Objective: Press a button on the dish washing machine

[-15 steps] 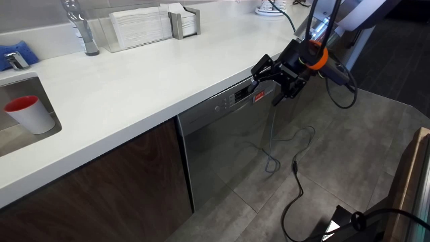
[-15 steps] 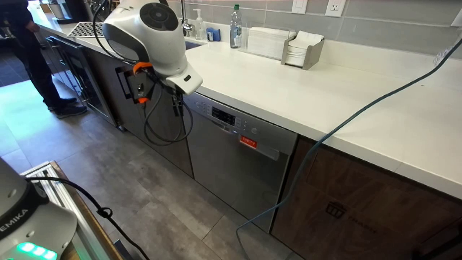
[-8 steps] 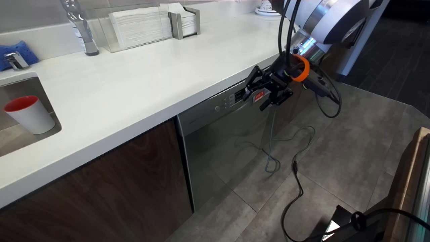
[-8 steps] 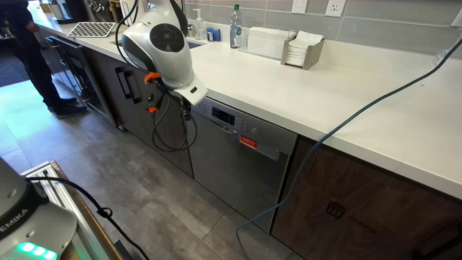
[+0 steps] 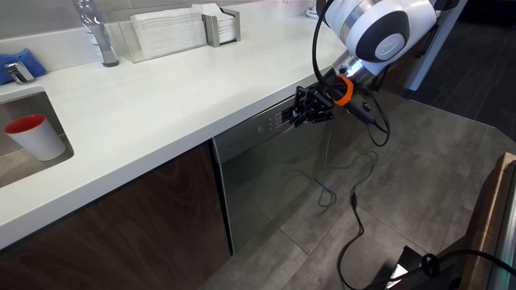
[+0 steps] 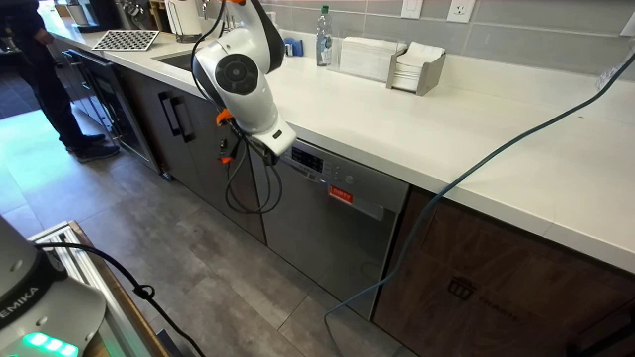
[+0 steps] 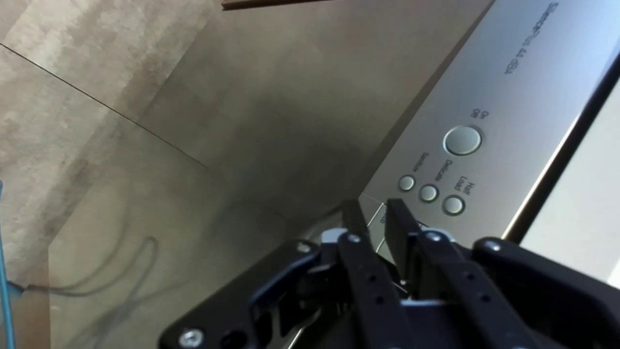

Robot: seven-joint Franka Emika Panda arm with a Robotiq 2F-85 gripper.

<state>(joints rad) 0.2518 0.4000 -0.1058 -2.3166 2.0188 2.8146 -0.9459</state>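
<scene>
Black two-finger gripper: fingers almost together, slim gap between the tips. In an exterior view it partly covers a dark rectangular display on the grey brushed-steel dish washing machine; contact, cannot tell. Wrist view: three small round silvery buttons near the tips, larger round On/Off button beyond. Machine sits beneath the white countertop, red "DIRTY" label on its front, dark brown wooden cabinet alongside. Farther off, white mug with red inside in the grey steel sink.
</scene>
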